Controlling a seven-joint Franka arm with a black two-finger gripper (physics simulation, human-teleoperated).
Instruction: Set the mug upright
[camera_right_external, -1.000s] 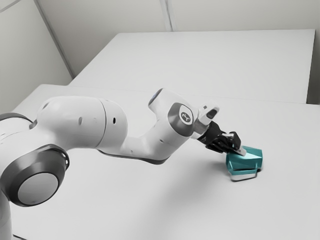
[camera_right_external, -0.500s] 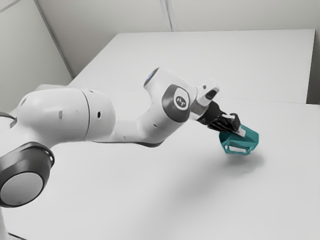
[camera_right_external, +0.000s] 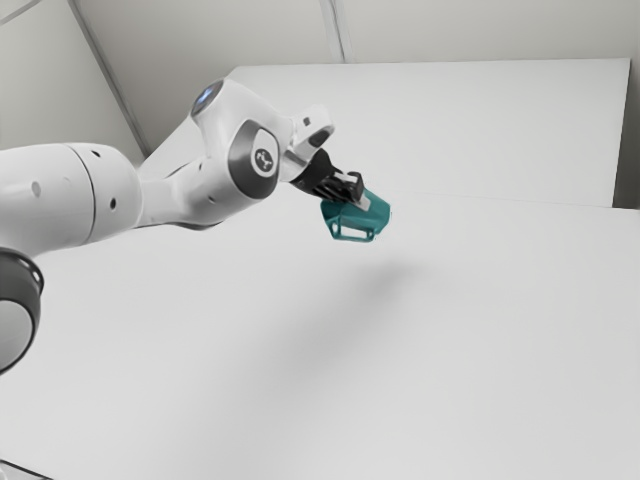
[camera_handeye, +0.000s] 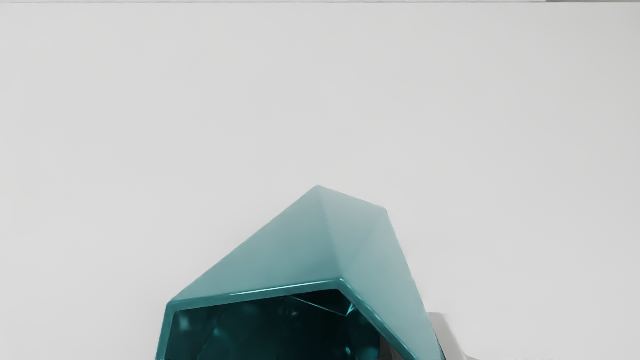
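Teal mug (camera_right_external: 372, 213) is hanging tilted above the white table (camera_right_external: 480, 350) — the black gripper (camera_right_external: 361, 199) is clamping its wall. By my judgement the hold is serving — turning it upright and setting it down are waiting.

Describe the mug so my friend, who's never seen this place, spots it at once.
A big white robot arm reaches over a pale table from the exterior view's left. At its end, a black gripper holds the mug in the air, tilted. Its teal colour and angular sides set it apart from the white arm and black gripper.
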